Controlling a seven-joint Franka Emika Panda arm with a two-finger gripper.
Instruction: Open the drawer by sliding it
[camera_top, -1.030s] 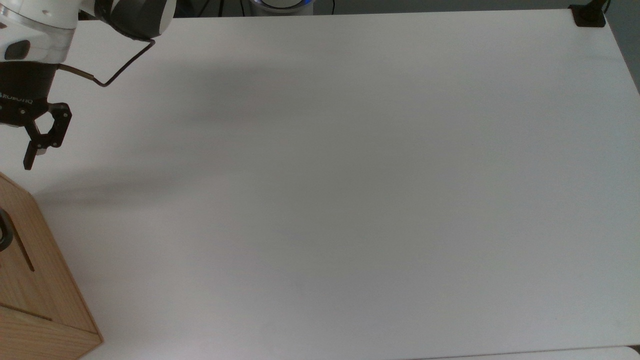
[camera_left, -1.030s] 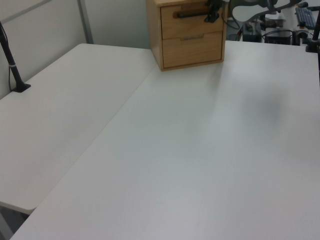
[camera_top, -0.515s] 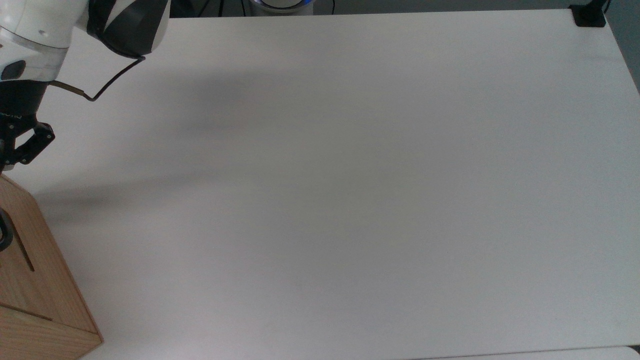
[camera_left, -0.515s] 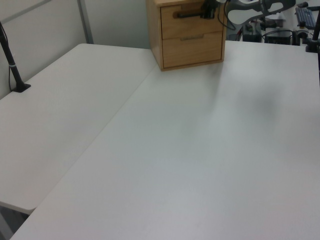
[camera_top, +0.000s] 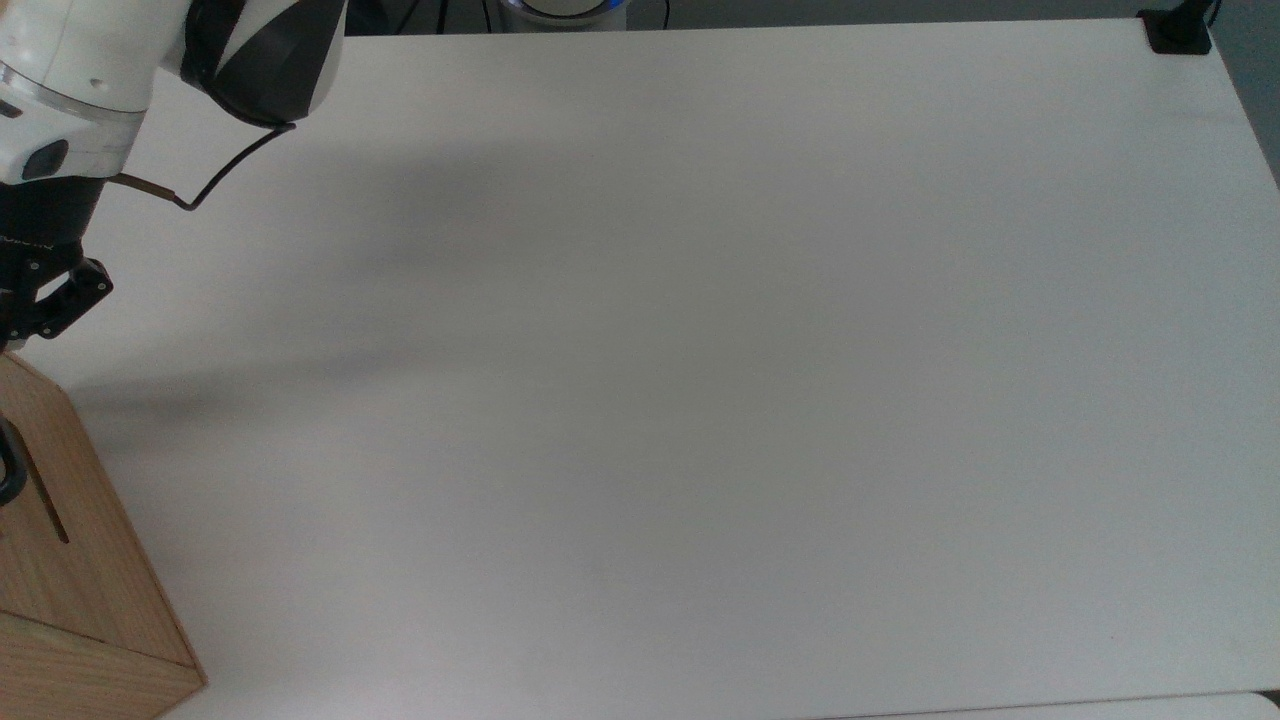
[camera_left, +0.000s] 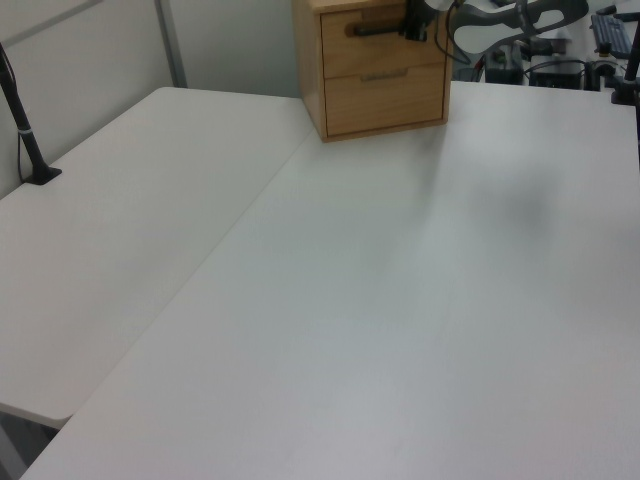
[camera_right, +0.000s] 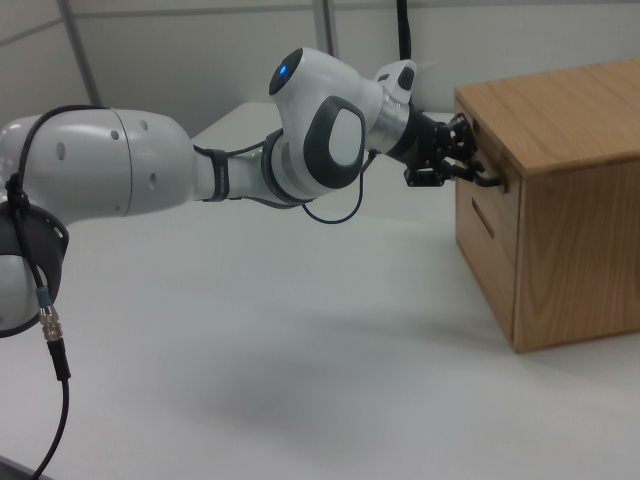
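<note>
The drawer (camera_left: 372, 52) is the upper one of a light-wood cabinet (camera_left: 310, 60) at the far end of the table in the left view. Its front looks flush with the casing. My gripper (camera_left: 413, 22) sits at the right end of the black bar handle (camera_left: 368, 30). In the right view the gripper (camera_right: 468, 167) is shut around the handle (camera_right: 488, 181) at the cabinet's front face. At the top view's left edge I see the gripper (camera_top: 18, 325) just above the cabinet's corner (camera_top: 60, 560), its tips cut off by the picture's edge.
A second, lower drawer (camera_left: 385, 98) sits under the first. The white table (camera_top: 700, 380) spreads wide to the top view's right. A black clamp post (camera_left: 25, 130) stands at the left view's left edge. The white arm (camera_right: 150, 180) reaches in from the right view's left.
The gripper was open beside the cabinet a second ago. It has moved toward the top view's left onto the handle and closed there. The cabinet and drawer front look unmoved.
</note>
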